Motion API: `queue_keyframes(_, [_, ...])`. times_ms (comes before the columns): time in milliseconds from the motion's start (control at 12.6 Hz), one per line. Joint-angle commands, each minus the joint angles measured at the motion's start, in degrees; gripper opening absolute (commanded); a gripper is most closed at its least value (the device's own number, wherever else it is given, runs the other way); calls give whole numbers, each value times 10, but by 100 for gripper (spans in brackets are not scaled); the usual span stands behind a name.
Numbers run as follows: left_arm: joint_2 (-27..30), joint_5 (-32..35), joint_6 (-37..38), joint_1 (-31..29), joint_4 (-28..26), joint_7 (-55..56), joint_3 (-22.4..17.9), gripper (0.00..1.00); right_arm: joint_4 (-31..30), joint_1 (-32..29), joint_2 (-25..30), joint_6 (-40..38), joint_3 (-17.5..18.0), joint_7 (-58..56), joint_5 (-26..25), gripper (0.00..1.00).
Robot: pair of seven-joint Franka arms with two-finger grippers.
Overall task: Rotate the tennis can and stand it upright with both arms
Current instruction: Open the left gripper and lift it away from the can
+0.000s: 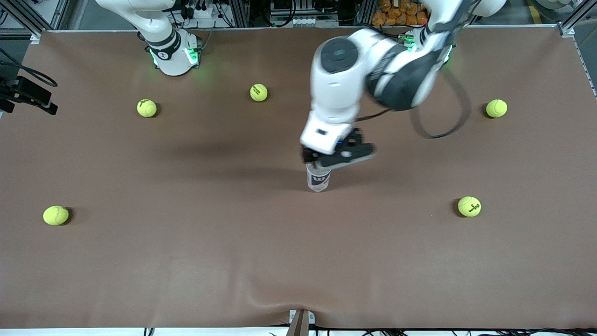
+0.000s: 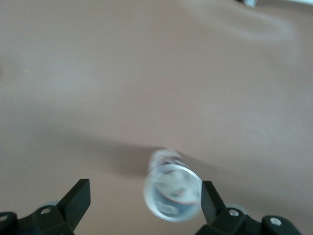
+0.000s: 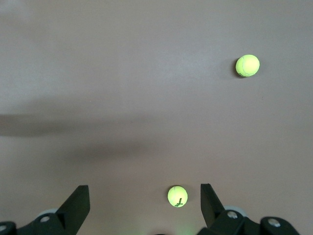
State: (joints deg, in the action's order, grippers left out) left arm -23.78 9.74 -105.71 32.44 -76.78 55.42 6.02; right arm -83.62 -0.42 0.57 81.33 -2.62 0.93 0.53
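The tennis can (image 1: 318, 179) stands upright near the middle of the table, its white-and-navy label with the "W" facing the front camera. My left gripper (image 1: 327, 161) hangs right over its top. In the left wrist view the can (image 2: 172, 192) shows end-on between the open fingers of my left gripper (image 2: 145, 196), close against one finger (image 2: 211, 200) and well apart from the other. My right arm (image 1: 163, 42) waits at its base, and its gripper is at the left edge of the front view. In the right wrist view my right gripper (image 3: 143, 196) is open and empty, high over the table.
Several yellow-green tennis balls lie scattered on the brown table (image 1: 186, 261): two (image 1: 147, 108) (image 1: 259, 92) near the right arm's base, one (image 1: 496, 108) near the left arm's base, two (image 1: 56, 215) (image 1: 469, 206) nearer the front camera. Two balls (image 3: 177, 196) (image 3: 247, 65) show below my right gripper.
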Motion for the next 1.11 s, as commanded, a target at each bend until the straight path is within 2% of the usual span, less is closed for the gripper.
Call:
queue_keyframes(0, [51, -16, 31, -74, -19, -68, 10, 100, 1, -10, 4, 0, 8, 6, 0, 100])
queue_keyframes(158, [73, -54, 65, -122, -21, -131, 9, 100, 1, -10, 4, 0, 8, 6, 1, 100])
queue_keyframes(395, [104, -56, 138, -189, -21, -262, 9, 100, 1, -9, 4, -1, 8, 6, 1, 100])
queue_keyframes(553, [123, -56, 167, -212, -28, -318, 9, 100, 1, -9, 3, -1, 8, 6, 1, 100])
queue_keyframes(870, [200, -67, 113, -263, -132, -416, 9, 100, 1, -10, 4, -1, 8, 6, 0, 100])
queue_keyframes(1028, [220, -83, 108, -274, -151, -428, 9, 100, 1, -10, 4, -1, 8, 6, 1, 100])
